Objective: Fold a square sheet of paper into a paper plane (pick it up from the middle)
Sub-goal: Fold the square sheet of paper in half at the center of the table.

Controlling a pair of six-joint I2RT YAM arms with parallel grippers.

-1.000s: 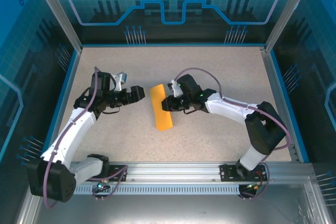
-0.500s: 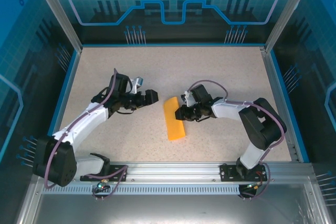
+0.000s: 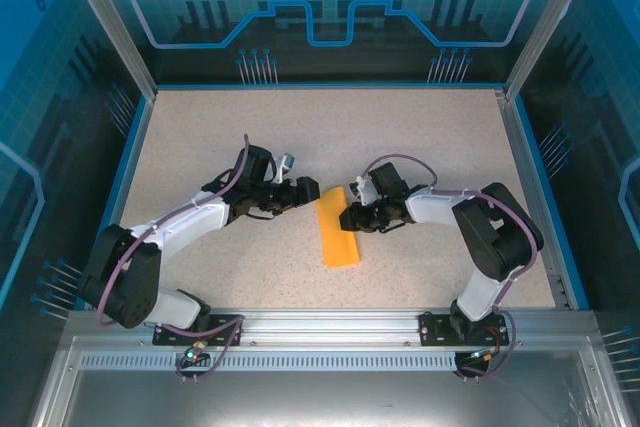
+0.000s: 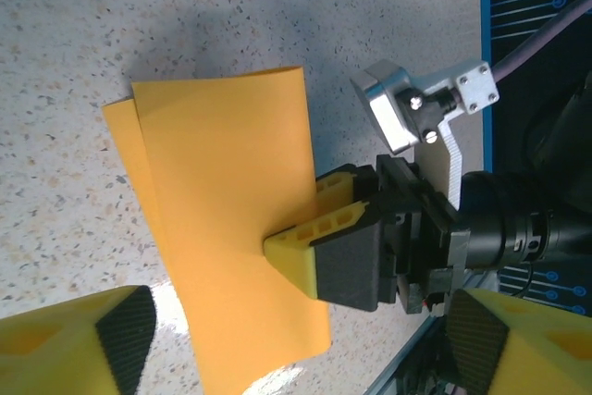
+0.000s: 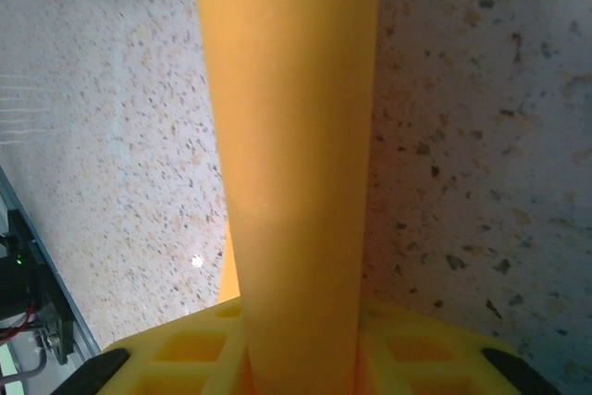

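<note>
one thin orange sheet of paper (image 3: 337, 235), folded into a long strip of two layers, sits over the one speckled beige table (image 3: 420, 137); whether it touches that surface i cannot tell. two black arms reach toward it, one from each side. the right gripper (image 3: 350, 217) comes in at the sheet's right long edge, its two yellow fingers (image 4: 310, 240) clamped on that edge with the paper between them. the left gripper (image 3: 305, 192) sits just beside the sheet's far left corner, its two yellow fingers (image 4: 74, 339) spread wide with nothing between them.
</note>
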